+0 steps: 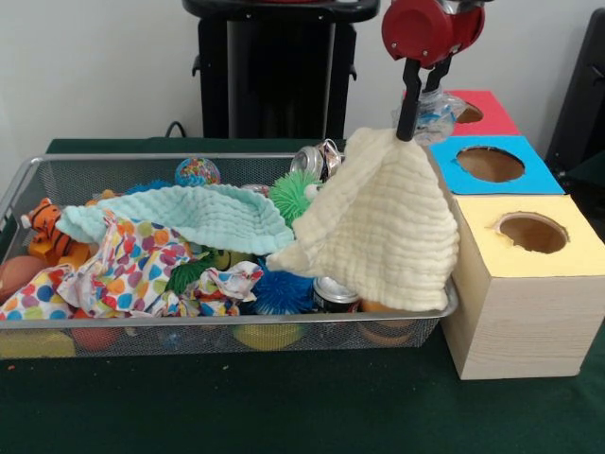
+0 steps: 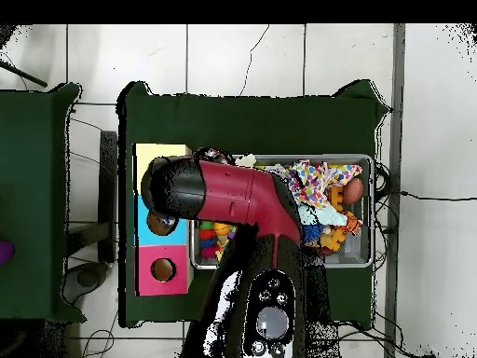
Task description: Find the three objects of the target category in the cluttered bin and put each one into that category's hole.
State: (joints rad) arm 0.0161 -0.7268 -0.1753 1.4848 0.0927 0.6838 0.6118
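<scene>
The cream cloth (image 1: 383, 227), a soft waffle-textured muslin, hangs in a tent shape from its pinched peak, its lower edge draped over the right end of the wire-mesh bin (image 1: 28, 175). The end effector (image 1: 416, 121) has its two thin black fingers (image 1: 408, 99) held apart, with the cloth's top corner and a crumpled clear plastic bottle (image 1: 437, 113) gripped between them. The arm (image 2: 233, 191), glossy red with black joints, comes down from above near the boxes; seen from overhead it lies across the left part of the bin, its wrist over the yellow box (image 1: 529, 274).

Inside the bin lie a mint-green cloth (image 1: 189, 216) of the same crinkled weave, a polka-dot cloth (image 1: 123, 274), a plush tiger (image 1: 45, 232), spiky rubber balls in green (image 1: 293, 194) and blue (image 1: 282, 291), dented metal cans (image 1: 334, 295) and smooth round fruit shapes along the front. Beside the bin stand three boxes with round holes: yellow-topped pale wood, then blue (image 1: 492, 165), then red (image 1: 482, 112), all on the dark green table (image 1: 284, 407).
</scene>
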